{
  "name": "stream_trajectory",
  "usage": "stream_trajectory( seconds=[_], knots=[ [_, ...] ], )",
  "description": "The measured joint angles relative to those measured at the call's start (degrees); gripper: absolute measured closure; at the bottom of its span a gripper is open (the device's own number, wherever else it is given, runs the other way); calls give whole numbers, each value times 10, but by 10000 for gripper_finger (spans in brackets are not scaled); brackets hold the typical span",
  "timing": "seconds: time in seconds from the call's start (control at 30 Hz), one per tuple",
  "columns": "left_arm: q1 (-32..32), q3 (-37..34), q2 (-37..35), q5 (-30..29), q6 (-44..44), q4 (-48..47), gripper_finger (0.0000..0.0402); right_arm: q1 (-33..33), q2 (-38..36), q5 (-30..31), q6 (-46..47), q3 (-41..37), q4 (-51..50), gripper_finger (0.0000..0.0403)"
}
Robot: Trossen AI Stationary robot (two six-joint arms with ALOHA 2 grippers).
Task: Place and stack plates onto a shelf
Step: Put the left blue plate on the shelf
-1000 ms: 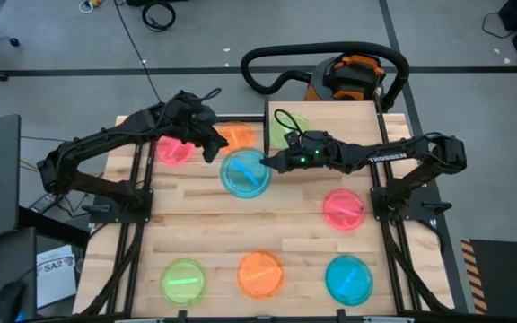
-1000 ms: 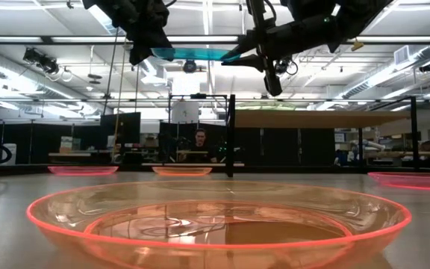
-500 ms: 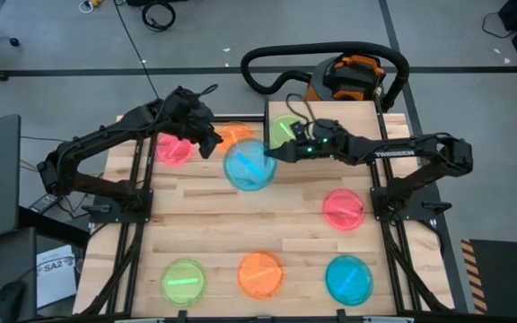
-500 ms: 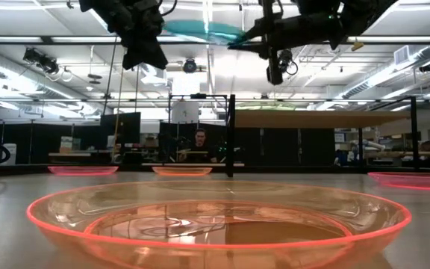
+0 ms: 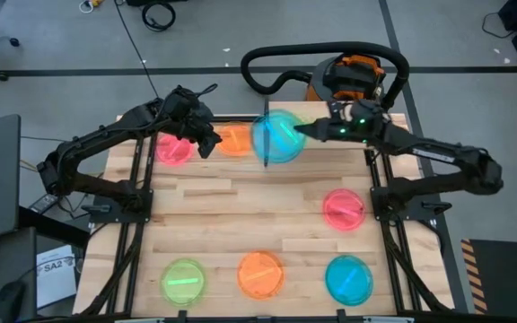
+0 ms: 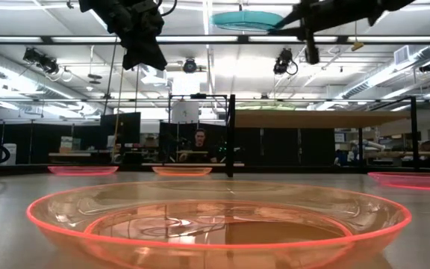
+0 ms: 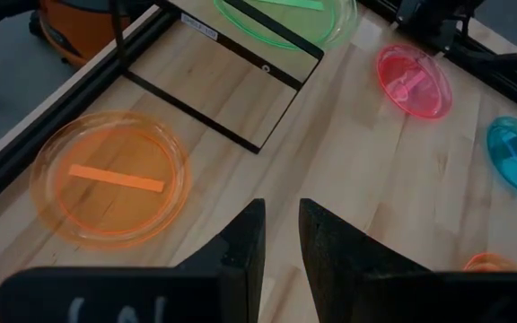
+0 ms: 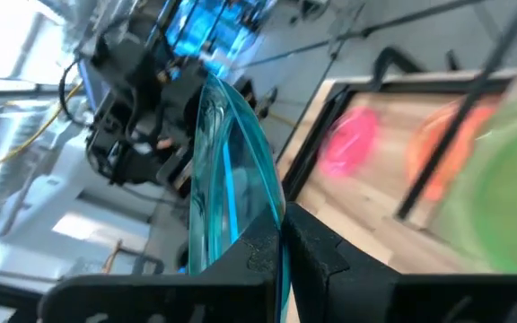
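Note:
A blue plate (image 5: 278,136) hangs high over the shelf (image 7: 227,85) at the table's far side, with my right gripper (image 5: 300,132) shut on it. In the low view that plate (image 6: 245,20) lies about level, near the picture's top. A green plate (image 7: 285,13) rests flat on the shelf board. My left gripper (image 5: 206,144) hovers raised between a pink plate (image 5: 173,148) and an orange plate (image 5: 236,139), both lying flat on the table's far left. Its fingers (image 7: 245,247) stand a narrow gap apart with nothing between them. My right gripper pinches the blue plate's rim (image 8: 272,211) between its two fingers, at the plate's right-hand side. The fingers (image 8: 249,260) come about level from the table's right. The plate is lifted clear, roughly level, above the shelf.
A pink plate (image 5: 344,209) lies on the table's right. Along the near edge lie green (image 5: 184,281), orange (image 5: 260,274) and blue (image 5: 348,278) plates. An orange vacuum (image 5: 353,79) with a black hose stands beyond the far edge. Bare planks show mid-table.
My right gripper has carried the blue plate up and toward the table's far right, away from my left gripper and over the shelf. The plate tipped a little on the way and is about level now.

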Motion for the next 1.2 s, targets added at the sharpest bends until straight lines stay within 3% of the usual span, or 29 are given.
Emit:
stream_trajectory(
  seconds=[0.5,0.87,1.2],
  knots=[
    [0,0,0,0,0,0,324,-153,-117,-31,-124,0,-213,382],
    [0,0,0,0,-1,0,324,-277,-144,-95,-193,0,-292,382],
    [0,0,0,0,-1,0,324,-368,-143,-95,-248,0,-367,382]
  ],
)
